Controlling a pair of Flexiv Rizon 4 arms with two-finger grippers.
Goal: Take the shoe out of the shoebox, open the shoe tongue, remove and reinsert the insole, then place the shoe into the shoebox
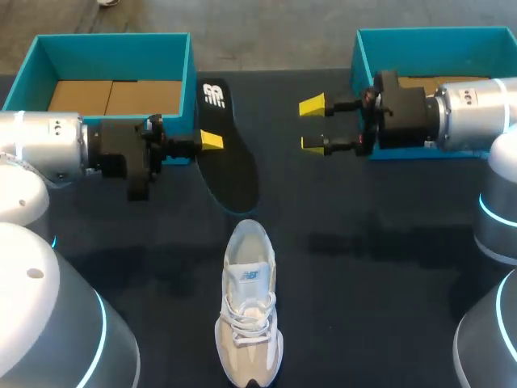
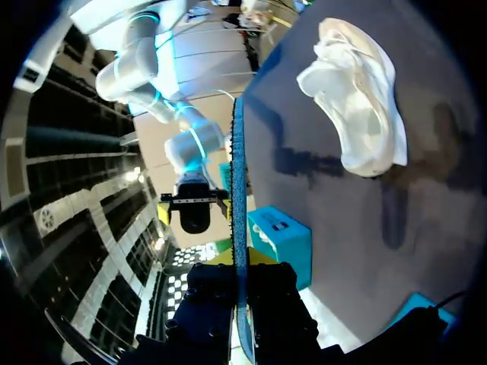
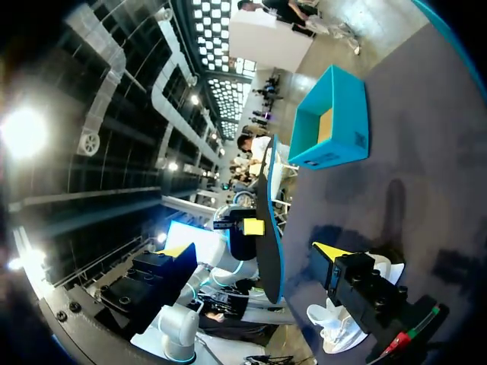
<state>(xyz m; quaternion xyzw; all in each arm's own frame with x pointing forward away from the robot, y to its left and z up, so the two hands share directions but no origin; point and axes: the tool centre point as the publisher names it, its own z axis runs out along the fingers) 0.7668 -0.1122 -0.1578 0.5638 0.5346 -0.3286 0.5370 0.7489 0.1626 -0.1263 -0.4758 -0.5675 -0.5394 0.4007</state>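
Gripper check, here we go! On the table the shoe lies outside the shoeboxes standing beyond it, insole out. Reinserting and boxing remain, I'd say. Left gripper pinches the insole just beyond the shoe. Right gripper hangs wide apart, empty, beyond the shoe's right.

In the head view we see only one yellow tip of the left hand. The other is out of sight beyond the insole it clamps. From the left wrist the insole shows edge-on only, its near end lost between the black fingers. The right hand and its wrist cover the front wall of the right shoebox, which the picture's edge also cuts. From the right wrist, the shoe sits half hidden behind our own finger.
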